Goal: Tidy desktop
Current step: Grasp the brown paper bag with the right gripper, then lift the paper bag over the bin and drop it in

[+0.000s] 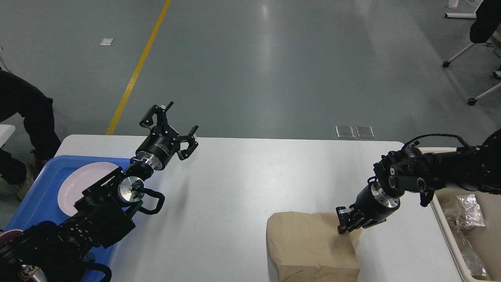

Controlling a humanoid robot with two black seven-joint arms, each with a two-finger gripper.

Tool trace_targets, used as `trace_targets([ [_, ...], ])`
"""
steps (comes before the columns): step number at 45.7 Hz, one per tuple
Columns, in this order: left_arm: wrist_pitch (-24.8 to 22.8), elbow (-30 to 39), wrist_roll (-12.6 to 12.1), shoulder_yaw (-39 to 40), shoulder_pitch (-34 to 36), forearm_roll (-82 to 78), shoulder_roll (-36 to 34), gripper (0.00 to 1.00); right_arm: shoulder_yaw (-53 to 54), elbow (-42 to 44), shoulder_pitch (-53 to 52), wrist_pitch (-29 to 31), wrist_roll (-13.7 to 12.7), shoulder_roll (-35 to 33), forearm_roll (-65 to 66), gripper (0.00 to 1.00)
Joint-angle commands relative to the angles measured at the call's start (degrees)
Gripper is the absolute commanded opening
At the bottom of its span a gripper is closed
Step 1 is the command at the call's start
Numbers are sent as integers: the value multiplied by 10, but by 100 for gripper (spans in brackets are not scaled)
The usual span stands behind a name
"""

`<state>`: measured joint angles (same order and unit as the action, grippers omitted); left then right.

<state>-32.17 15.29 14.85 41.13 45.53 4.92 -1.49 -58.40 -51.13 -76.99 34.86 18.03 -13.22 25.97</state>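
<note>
Meanwhile, at a white bench (242, 184) with rounded corners, smooth and matte, which fills the lower half of the head view, a humanoid robot works on tidying. Its right gripper (346, 224) reaches down at the top right corner of a brown paper bag (311, 248), which lies crumpled near the front edge, right of centre; the fingers appear drawn together on a fold of the paper, though the dark, small view leaves some doubt.

The left gripper (172, 127) hangs above the bench's back left area, fingers spread and holding nothing. At the left edge sits a blue plastic tray (37, 196) carrying a white round plate (78, 184); off the right edge stands a beige bin (444, 225) with crinkled clear and foil wrappers (467, 211) inside.

The bench itself is rigid and heavy by its look, and not a thing to be lifted; its slick surface should let objects slide across it. The bag looks light, soft and easily creased, so a pinch on a raised fold or corner would likely hold better than a flat press, and a hard pull could tear the paper. The plate is glossy and probably breakable.
</note>
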Motion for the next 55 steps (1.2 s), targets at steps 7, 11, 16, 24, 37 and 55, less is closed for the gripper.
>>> trace_targets([
  [7, 0, 0, 0, 0, 0, 0, 0, 97, -19, 1, -24, -4, 0, -7, -33, 0],
  [11, 0, 0, 0, 0, 0, 0, 0, 97, -28, 0, -44, 0, 0, -16, -57, 0],
  [16, 0, 0, 0, 0, 0, 0, 0, 97, -45, -2, -76, 13, 2, -25, -71, 0],
  [24, 0, 0, 0, 0, 0, 0, 0, 97, -49, -2, -128, 99, 5, -47, -79, 0],
  [37, 0, 0, 0, 0, 0, 0, 0, 97, -77, -1, -219, 142, 6, -101, -104, 0],
  [55, 0, 0, 0, 0, 0, 0, 0, 97, -173, 24, -388, 147, 2, -126, -100, 0],
])
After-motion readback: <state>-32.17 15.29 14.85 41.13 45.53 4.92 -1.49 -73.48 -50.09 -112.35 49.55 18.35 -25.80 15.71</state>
